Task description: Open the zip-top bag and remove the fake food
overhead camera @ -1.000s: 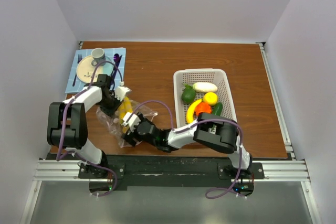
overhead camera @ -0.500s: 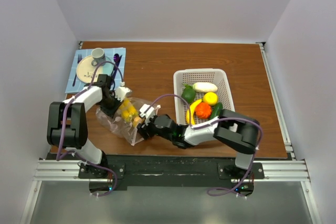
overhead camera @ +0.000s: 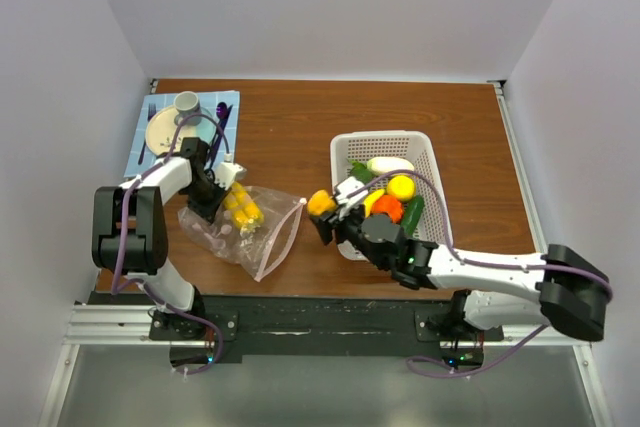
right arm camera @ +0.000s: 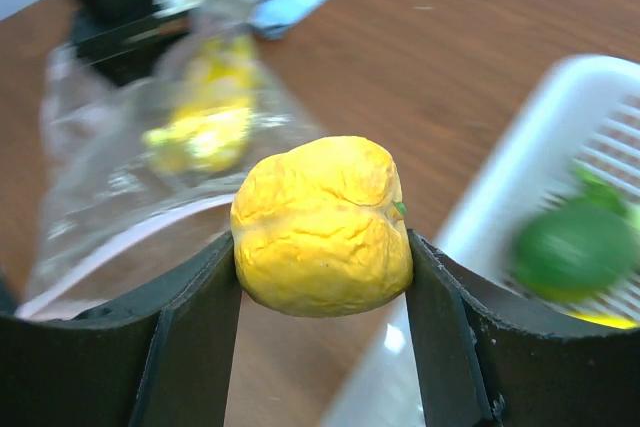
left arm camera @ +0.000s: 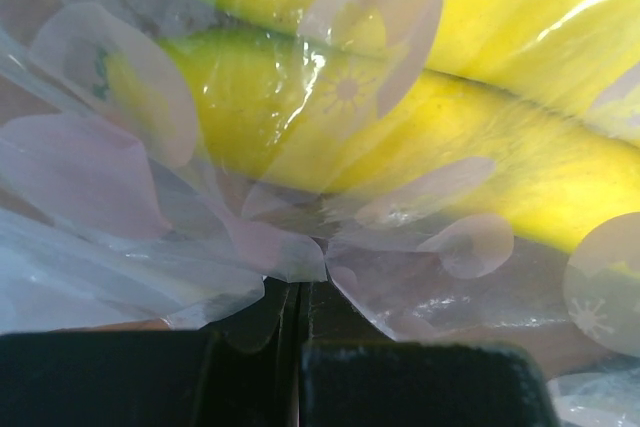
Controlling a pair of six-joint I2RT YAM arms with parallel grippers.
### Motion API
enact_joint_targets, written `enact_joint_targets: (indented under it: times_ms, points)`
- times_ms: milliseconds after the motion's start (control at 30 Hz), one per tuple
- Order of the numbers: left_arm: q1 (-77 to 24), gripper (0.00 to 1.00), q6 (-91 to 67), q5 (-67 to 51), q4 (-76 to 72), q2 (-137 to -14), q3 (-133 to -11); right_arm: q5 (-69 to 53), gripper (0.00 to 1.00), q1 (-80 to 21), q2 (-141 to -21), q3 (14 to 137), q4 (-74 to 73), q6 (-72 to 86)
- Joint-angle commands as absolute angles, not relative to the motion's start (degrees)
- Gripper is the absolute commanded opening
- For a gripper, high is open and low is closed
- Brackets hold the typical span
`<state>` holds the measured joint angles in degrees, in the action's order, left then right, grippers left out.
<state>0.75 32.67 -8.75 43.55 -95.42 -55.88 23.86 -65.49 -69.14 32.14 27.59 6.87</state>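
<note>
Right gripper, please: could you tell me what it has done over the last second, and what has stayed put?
The right gripper drew out of the bag and swung right toward the basket, carrying a yellow fruit clamped between its fingers. The left gripper stays shut on the bag's left end, and the basket has not moved.

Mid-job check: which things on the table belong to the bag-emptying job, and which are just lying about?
Job: zip-top bag, pinched by the left gripper; yellow pieces inside it; yellow fruit in the right gripper; fake food in the white basket.
Lying about: blue mat, plate, cup, purple utensil.
</note>
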Motion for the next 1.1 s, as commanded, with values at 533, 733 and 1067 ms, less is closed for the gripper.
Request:
enact_joint_targets:
  times_ms: [533,733,1067]
  points:
    - [1.1,0.00,34.5,-10.4,45.1,-96.7,-57.4,40.0,0.99,-56.2,-77.8,46.4,11.3,9.0]
    - [1.1,0.00,33.8,-11.0,44.2,-97.8,-57.8,26.0,0.58,-66.4,-78.5,44.4,18.8,1.6]
    - [1.2,0.00,33.3,-9.8,43.9,-97.9,-57.6,11.3,0.36,-66.4,-93.3,46.3,26.7,6.2]
